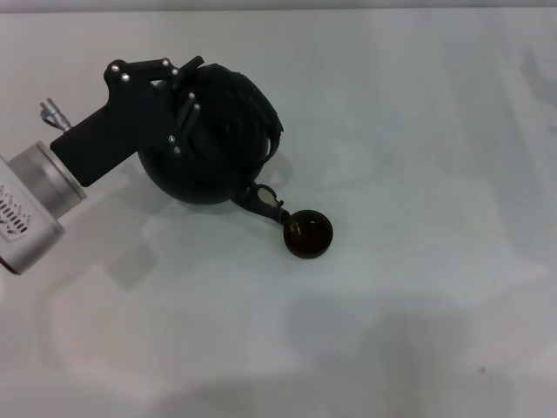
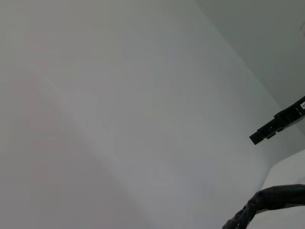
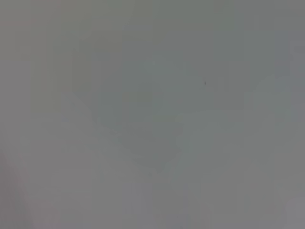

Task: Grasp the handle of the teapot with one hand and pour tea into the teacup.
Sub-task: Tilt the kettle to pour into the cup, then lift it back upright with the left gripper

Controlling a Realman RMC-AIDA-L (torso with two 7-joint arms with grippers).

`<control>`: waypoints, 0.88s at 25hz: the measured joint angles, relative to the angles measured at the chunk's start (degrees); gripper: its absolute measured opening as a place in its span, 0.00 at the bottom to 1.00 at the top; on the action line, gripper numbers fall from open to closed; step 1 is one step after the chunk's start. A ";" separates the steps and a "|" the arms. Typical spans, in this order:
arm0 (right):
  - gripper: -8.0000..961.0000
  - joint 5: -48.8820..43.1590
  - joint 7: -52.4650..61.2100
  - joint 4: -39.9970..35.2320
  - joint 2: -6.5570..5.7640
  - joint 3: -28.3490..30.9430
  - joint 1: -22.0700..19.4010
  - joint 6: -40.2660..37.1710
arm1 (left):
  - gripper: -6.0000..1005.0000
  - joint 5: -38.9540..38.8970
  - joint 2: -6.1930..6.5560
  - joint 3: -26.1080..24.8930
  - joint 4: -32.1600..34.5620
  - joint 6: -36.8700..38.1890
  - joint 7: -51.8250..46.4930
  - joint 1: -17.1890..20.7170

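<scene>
White table [image 1: 418,331] below, bare and pale. On its left half, teapot [image 1: 213,152], large, round, matte black, tipped toward the right with spout [image 1: 261,202] angled down. Left gripper [image 1: 178,91] reaching in from the left edge over the pot's top, apparently clamped on the handle [image 1: 261,109], though black on black hides the exact contact between fingers and hoop. Right gripper absent from the head view; its wrist view gives only blank grey. Just beside the spout tip, teacup [image 1: 307,233], tiny, dark, upright, rim almost touching the spout. Judged to be mid-pour. For a clean pour: hold the tilt steady, turn slowly about the spout tip rather than swinging the whole pot, keep the spout mouth over the cup's centre and just clear of the rim so the small cup is not nudged or tipped. Stop early; so small a cup probably fills fast. Grip firm against the pot swinging in the hoop.
</scene>
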 joint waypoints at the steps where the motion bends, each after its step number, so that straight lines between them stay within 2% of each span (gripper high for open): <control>1: 0.88 0.00 0.00 0.03 0.00 0.00 0.00 0.00 | 0.11 0.00 0.00 0.01 0.00 0.02 0.00 0.01; 8: 0.88 0.00 -0.02 0.13 0.02 0.00 -0.18 0.00 | 0.11 -0.38 -0.03 -0.20 0.00 0.08 0.00 0.12; 22: 0.88 0.02 -0.03 0.69 0.03 0.01 -0.04 0.00 | 0.11 -1.68 -0.92 -0.71 0.51 0.01 -0.96 1.91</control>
